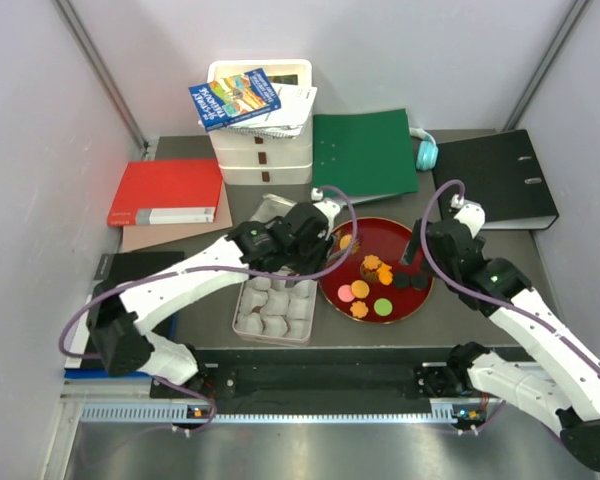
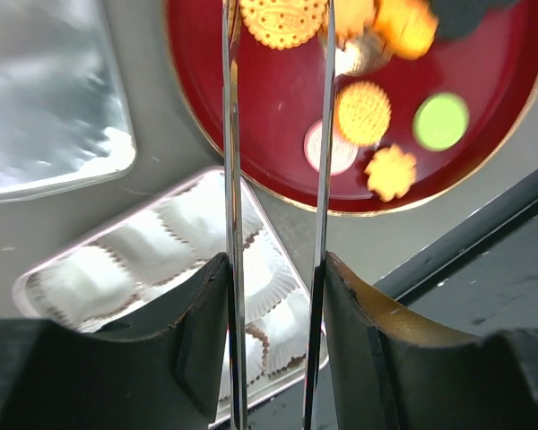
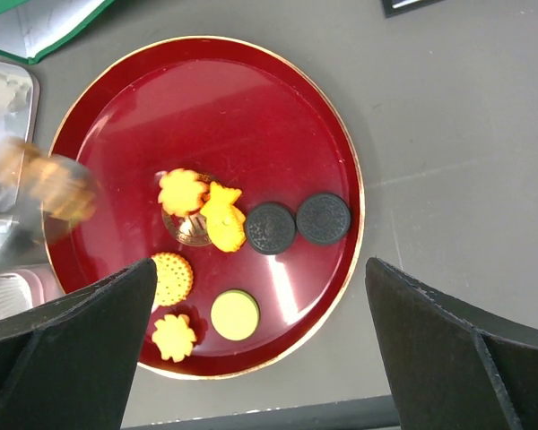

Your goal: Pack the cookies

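The cookies lie on a round red plate [image 1: 332,285]: two black [image 3: 270,227], a green one [image 3: 234,314], several orange [image 3: 181,191] and a pink one [image 2: 332,148]. My left gripper [image 2: 273,269] is shut on metal tongs [image 2: 232,179]. The tongs' tips pinch a round orange cookie [image 2: 282,18] over the plate's left part. The open tin [image 1: 275,305] of white paper cups sits left of the plate, below this gripper [image 1: 305,235]. My right gripper [image 3: 260,358] is open and empty, hovering above the plate's right side [image 1: 420,255].
The tin's silver lid [image 2: 45,98] lies behind the tin. At the back are a red binder [image 1: 165,192], a white drawer unit [image 1: 262,150] with booklets on top, a green folder [image 1: 365,153], teal headphones [image 1: 426,152] and a black binder [image 1: 495,178].
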